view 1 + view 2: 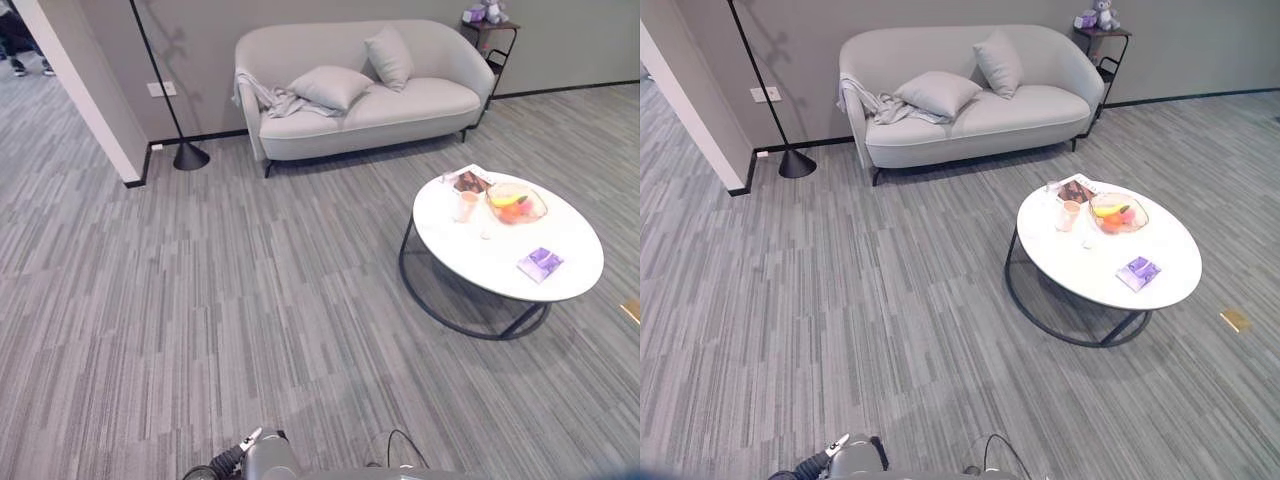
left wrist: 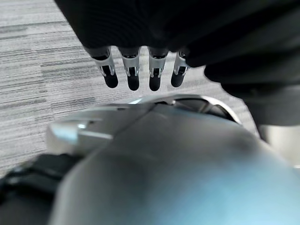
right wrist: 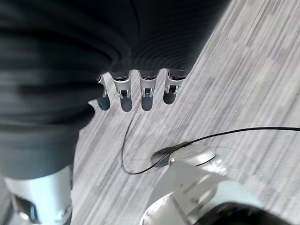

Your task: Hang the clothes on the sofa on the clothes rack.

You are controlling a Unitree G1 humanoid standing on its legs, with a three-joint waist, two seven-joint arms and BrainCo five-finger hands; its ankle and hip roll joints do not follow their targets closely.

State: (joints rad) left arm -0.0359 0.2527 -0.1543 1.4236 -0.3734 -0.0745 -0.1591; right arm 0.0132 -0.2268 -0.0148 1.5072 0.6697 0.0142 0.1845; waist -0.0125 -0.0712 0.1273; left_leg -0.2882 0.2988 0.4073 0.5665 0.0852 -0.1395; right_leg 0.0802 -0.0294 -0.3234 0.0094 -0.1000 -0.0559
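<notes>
Your left robot hand point(image 2: 140, 70) hung with fingers straight and relaxed, holding nothing, above the grey striped floor point(image 1: 200, 300); your right robot hand point(image 3: 136, 89) did likewise. Well ahead, the grey garment point(image 1: 268, 98) lay draped over the left arm and seat of the pale sofa point(image 1: 420, 100), touching a cushion point(image 1: 330, 86). Nearer, to your right, the round white worktop point(image 1: 500, 255) carried a fruit bowl point(image 1: 516, 204).

Round white tabletop point(image 1: 480, 262) with a fruit bowl point(image 1: 516, 204), a cup point(image 1: 467, 205) and a purple packet point(image 1: 540, 264); black floor lamp point(image 1: 186, 153) by the wall; small side shelf point(image 1: 490, 35) holding toys.
</notes>
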